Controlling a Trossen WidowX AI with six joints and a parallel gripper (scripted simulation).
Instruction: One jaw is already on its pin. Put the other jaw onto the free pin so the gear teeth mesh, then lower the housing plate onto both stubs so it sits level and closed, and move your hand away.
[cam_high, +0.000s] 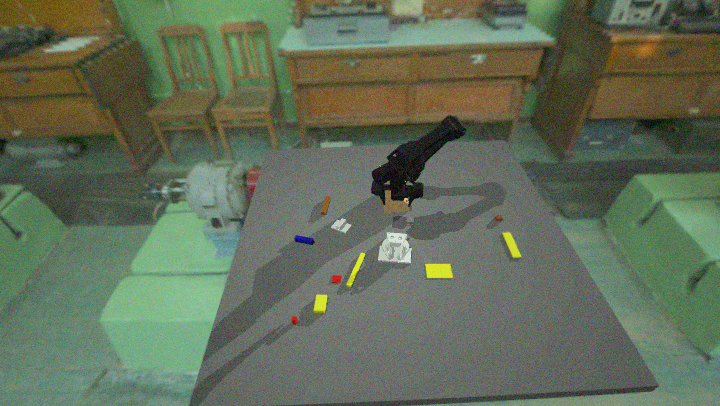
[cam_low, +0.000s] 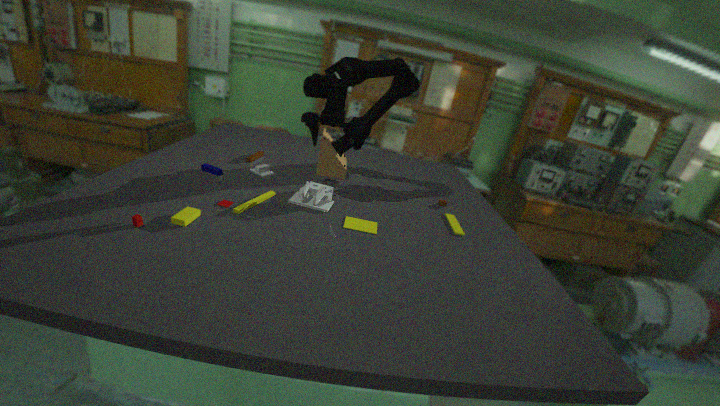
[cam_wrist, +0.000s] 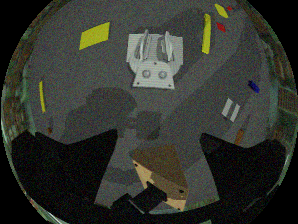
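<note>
The white gear base (cam_high: 394, 257) (cam_low: 297, 199) (cam_wrist: 131, 45) lies flat on the table. Two upright jaws, the left-hand one (cam_wrist: 142, 47) and the right-hand one (cam_wrist: 168, 47) in the wrist view, stand side by side on it with a gap between their tips. The white housing plate (cam_wrist: 155, 81) lies over the jaws' rear ends, and two round stub ends show in it. It looks flat; the teeth are hidden under it. My gripper (cam_high: 397, 195) (cam_low: 326, 147) (cam_wrist: 161, 136) is open and empty, above and behind the assembly, clear of it.
A tan block (cam_high: 395, 204) (cam_low: 330, 166) (cam_wrist: 167, 167) stands behind the assembly. A small white slotted part (cam_high: 341, 225) (cam_low: 261, 169) (cam_wrist: 230, 110) lies off to one side. A yellow bar (cam_high: 355, 270) (cam_wrist: 206, 34) and a yellow plate (cam_high: 438, 270) (cam_low: 360, 224) flank the base. Red, blue and orange pieces lie farther out.
</note>
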